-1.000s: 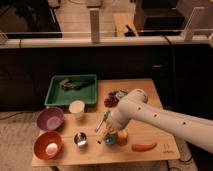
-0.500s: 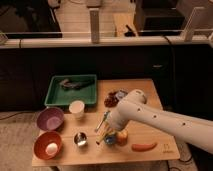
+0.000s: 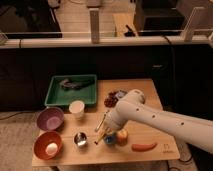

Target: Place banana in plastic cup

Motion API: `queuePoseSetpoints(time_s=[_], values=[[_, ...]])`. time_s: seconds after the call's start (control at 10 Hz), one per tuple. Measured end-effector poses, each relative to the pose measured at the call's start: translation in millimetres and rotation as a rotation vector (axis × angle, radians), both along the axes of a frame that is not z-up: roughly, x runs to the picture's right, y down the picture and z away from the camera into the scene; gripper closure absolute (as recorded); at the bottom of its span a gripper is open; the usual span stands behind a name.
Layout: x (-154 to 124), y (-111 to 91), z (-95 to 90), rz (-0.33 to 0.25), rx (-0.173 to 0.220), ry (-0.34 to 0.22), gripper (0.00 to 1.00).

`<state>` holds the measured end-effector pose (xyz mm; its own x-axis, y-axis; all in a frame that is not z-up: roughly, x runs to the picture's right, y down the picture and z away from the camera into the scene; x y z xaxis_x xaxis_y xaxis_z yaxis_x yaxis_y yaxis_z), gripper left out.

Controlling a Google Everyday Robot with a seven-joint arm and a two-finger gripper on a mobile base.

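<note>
The banana (image 3: 102,121) is a thin, pale-yellow curved piece lying on the wooden table (image 3: 150,90), just right of the white plastic cup (image 3: 76,108). My gripper (image 3: 107,131) sits at the end of the white arm, which reaches in from the right. It is some way above the table, right at the banana's near end. I cannot tell whether it touches the banana. The cup stands upright in front of the green tray.
A green tray (image 3: 55,92) with a dark object is at the back left. A purple bowl (image 3: 50,119), an orange bowl (image 3: 40,150) with a white item and a metal cup (image 3: 80,139) stand at the left front. A round yellow-orange fruit (image 3: 121,135), a blue item (image 3: 109,140), an orange-red stick (image 3: 144,146) and red grapes (image 3: 112,99) lie near the arm.
</note>
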<state>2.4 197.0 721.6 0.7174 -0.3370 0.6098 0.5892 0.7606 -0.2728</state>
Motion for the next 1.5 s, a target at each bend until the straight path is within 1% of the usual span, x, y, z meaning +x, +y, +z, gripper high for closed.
queuePoseSetpoints(time_s=[0.2,0.5,0.7,0.8,0.9,1.5], values=[[-3,-1,0.4,0.000,0.001,-0.008,0.73],[-10,-4,-0.8,-0.007,0.001,-0.029,0.83],[-13,-6,-1.0,-0.011,0.001,-0.039,0.85],[-18,-7,-0.8,-0.015,0.001,-0.047,0.90],[-21,-8,-0.8,-0.016,0.002,-0.052,0.91],[-32,-10,-2.5,-0.028,0.005,-0.092,0.91]])
